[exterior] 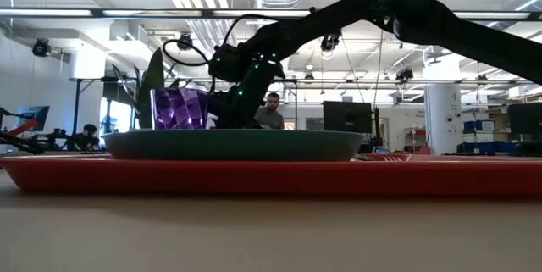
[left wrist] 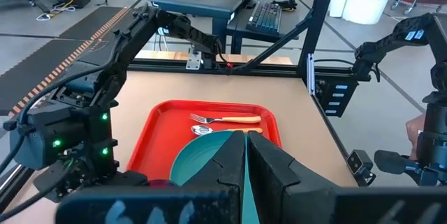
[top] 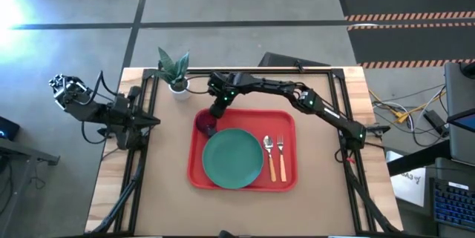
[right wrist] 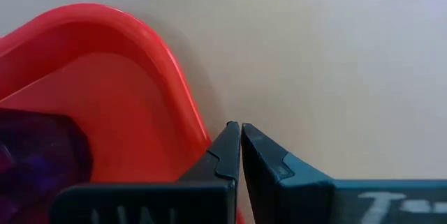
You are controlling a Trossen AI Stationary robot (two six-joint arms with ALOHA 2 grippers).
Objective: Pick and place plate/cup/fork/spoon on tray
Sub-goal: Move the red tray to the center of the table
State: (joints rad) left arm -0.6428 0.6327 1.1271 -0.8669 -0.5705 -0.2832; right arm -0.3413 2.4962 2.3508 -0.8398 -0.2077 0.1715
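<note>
High view, left to right: left gripper [top: 152, 121] parked at the frame's left, fingers pressed together. Right gripper [top: 217, 110], fingers closed on nothing, sits over the red tray's [top: 194, 175] upper-left corner, just beside the cup [top: 206, 125]. Risk: lifting away could clip and tip the cup. Cup dark purple, translucent, faceted, upright.
</note>
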